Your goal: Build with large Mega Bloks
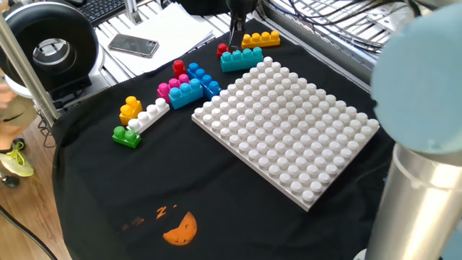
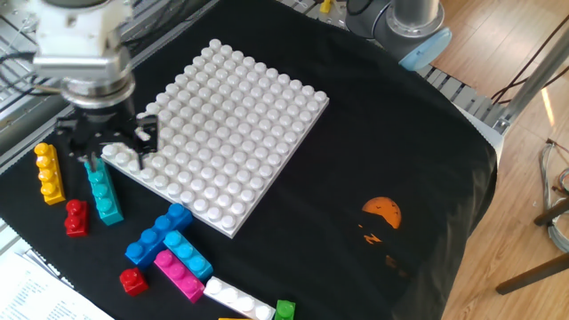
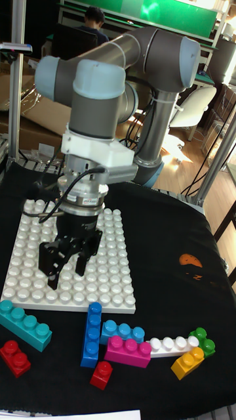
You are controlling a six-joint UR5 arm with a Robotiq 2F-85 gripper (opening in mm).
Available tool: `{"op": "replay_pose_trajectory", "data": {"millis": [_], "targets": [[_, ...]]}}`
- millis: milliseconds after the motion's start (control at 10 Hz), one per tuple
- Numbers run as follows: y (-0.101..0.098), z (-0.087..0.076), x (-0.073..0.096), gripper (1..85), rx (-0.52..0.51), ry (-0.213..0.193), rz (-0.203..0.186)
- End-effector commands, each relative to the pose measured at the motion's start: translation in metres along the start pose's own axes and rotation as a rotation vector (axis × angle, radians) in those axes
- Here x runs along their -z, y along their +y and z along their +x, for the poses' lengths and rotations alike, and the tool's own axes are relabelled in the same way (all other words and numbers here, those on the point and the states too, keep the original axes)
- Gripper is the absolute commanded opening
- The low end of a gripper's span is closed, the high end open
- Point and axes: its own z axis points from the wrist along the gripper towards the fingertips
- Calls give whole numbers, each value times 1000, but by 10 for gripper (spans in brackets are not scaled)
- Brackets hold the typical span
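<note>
1. Beside the white baseplate (image 1: 286,127), in one fixed view, the bricks lay in three lots on the black cloth (image 1: 108,188). At the plate's far corner were one teal brick (image 1: 241,59), one yellow brick (image 1: 260,39) behind it and one small red brick (image 1: 222,49). The gripper (image 1: 234,37) hung well above the bricks; whether its claw was spread could not be told from this side. Left of the plate sat a cluster: one pink brick (image 1: 170,88), one light blue brick (image 1: 187,92), one dark blue brick (image 1: 203,78) and a second small red brick (image 1: 178,68). Farther left lay one white brick (image 1: 151,115), one green brick (image 1: 126,136) and one yellow brick (image 1: 131,109).

2. Near the baseplate's left corner, in the other fixed view, the gripper (image 2: 114,158) stood with its fingers spread, holding nothing, over the teal brick's upper end. The teal brick (image 2: 104,190) lay flat on the cloth just beside the plate's edge.

3. Over the baseplate, in the tall fixed view, the claw (image 3: 64,270) was likewise spread and empty above the studs. Ten bricks were counted in all.
</note>
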Motion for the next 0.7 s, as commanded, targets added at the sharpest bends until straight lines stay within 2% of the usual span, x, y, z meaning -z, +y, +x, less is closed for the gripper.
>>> {"op": "replay_pose_trajectory", "data": {"millis": [0,200,400,600], "targets": [[-23,3,-21,660,82,24,9],[-31,11,-36,663,119,62,21],[-34,17,-53,663,124,75,22],[-37,17,-65,660,122,68,25]]}}
